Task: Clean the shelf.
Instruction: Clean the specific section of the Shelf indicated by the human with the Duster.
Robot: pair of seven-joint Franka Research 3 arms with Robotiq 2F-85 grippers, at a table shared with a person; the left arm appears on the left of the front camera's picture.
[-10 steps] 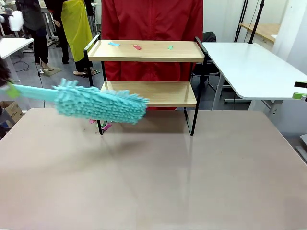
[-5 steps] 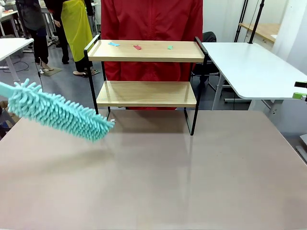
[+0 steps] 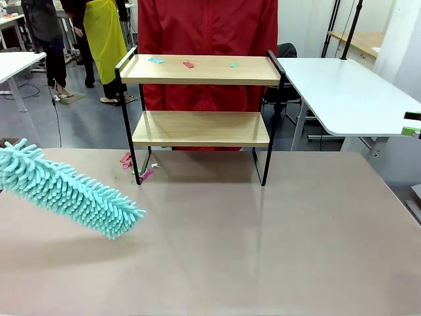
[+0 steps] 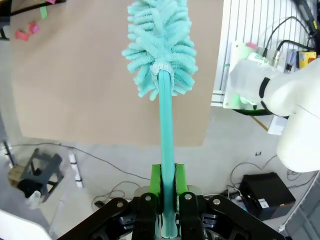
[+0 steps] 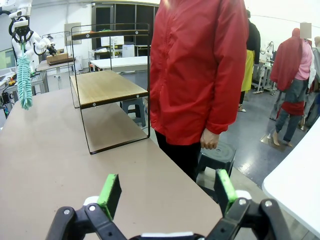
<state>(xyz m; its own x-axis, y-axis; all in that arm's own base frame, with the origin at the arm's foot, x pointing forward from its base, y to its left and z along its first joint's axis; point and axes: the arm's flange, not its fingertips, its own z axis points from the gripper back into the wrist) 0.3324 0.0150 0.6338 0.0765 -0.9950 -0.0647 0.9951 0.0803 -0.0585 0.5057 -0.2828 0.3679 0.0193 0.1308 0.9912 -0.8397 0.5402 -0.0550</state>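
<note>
Shelf standing at far edge of brown table, just in front of person in red jacket. Paper scraps lying on top board; coloured bits lying on table by shelf's front left leg. Left gripper clamping handle of teal duster, fingers closed tight on it; duster head hanging tilted over table's left side, well apart from shelf. Right gripper hovering, fingers spread wide, gripping nothing.
</note>
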